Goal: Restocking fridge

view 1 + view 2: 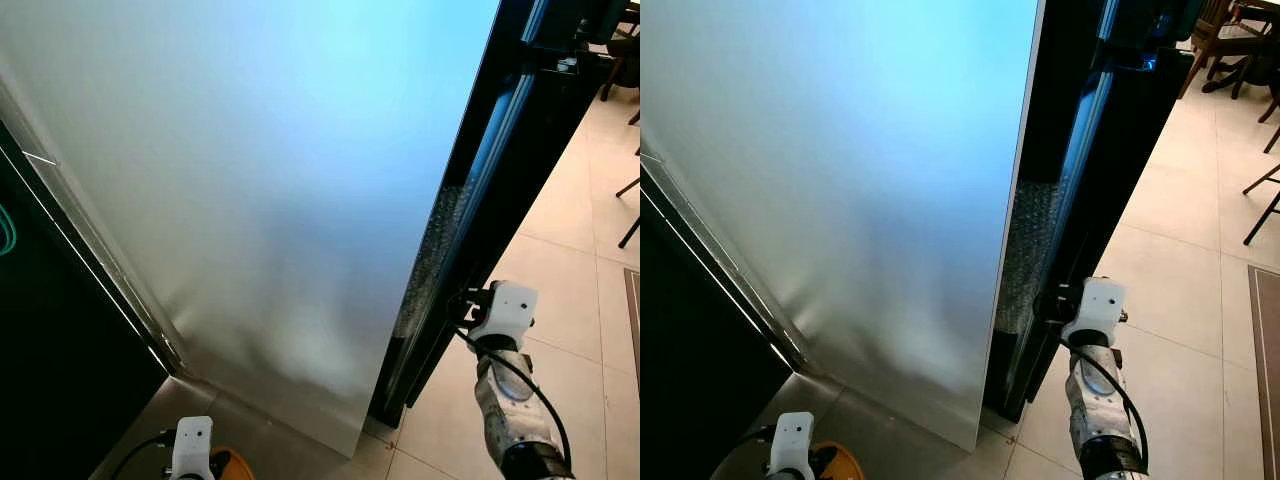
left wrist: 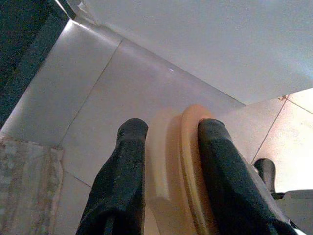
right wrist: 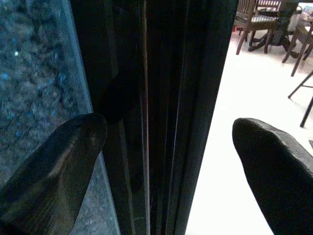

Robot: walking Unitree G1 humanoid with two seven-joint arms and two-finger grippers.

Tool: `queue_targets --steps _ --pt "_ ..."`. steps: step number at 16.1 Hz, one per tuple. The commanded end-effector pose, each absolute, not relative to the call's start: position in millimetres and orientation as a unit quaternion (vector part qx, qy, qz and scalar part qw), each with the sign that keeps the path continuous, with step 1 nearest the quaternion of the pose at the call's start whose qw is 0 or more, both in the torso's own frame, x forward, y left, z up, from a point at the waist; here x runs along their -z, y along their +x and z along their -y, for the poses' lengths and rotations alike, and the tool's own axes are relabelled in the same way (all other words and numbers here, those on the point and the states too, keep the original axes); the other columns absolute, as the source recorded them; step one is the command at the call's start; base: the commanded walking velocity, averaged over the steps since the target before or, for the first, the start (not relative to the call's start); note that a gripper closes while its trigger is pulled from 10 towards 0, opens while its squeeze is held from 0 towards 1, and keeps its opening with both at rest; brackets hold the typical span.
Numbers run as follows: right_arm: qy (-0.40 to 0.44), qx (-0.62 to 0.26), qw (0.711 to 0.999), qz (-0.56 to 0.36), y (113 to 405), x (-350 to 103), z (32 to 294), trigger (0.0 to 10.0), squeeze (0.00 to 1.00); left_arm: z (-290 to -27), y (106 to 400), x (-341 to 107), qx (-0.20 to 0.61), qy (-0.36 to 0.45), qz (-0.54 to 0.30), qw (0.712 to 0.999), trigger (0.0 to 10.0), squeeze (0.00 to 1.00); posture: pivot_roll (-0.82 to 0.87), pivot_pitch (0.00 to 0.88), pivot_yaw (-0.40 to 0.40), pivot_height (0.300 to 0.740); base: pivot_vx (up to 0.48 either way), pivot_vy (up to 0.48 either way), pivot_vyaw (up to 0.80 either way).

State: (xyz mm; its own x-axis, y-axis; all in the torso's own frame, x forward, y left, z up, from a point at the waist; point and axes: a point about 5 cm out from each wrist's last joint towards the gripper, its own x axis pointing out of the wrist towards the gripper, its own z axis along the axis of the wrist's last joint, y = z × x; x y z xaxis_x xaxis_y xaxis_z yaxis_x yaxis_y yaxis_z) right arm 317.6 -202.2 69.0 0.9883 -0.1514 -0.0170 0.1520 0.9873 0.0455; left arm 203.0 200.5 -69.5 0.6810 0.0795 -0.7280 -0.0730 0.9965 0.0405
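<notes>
Your view looks down at a tall fridge door [image 1: 260, 200], its pale silver face tinted blue, standing on a beige tiled floor [image 1: 560, 290]. Your right hand [image 3: 168, 147] is raised at the door's dark outer edge [image 3: 161, 98], its two black fingers [image 3: 54, 161] spread wide apart with that edge between them, gripping nothing. Your left hand [image 2: 168, 171] is low near the floor in front of the door, its fingers [image 2: 122, 181] closed on a round, pale orange container [image 2: 171, 166]. Wooden chairs [image 3: 254, 24] stand well apart at the back on your right.
</notes>
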Motion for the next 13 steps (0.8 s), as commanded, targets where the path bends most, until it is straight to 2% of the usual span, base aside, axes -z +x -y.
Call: queue_targets --steps 1,9,13 --pt "0.021 0.076 0.997 -0.008 320.6 -71.8 204.5 10.0 0.0 -200.1 190.9 76.8 -0.039 0.005 -0.422 0.906 10.0 0.0 0.0 0.028 -0.006 0.74 0.0 0.0 0.0" --pt "0.022 0.022 0.999 -0.012 333.9 -80.7 196.1 10.0 0.0 -199.9 189.4 77.6 -0.036 0.007 -0.425 0.905 10.0 0.0 0.0 0.028 -0.005 0.74 0.0 0.0 0.0" --pt "0.023 0.025 0.999 -0.01 333.7 -80.2 195.4 10.0 0.0 -199.5 189.5 77.7 -0.035 0.008 -0.425 0.904 10.0 0.0 0.0 0.029 -0.005 0.74 0.0 0.0 0.0"
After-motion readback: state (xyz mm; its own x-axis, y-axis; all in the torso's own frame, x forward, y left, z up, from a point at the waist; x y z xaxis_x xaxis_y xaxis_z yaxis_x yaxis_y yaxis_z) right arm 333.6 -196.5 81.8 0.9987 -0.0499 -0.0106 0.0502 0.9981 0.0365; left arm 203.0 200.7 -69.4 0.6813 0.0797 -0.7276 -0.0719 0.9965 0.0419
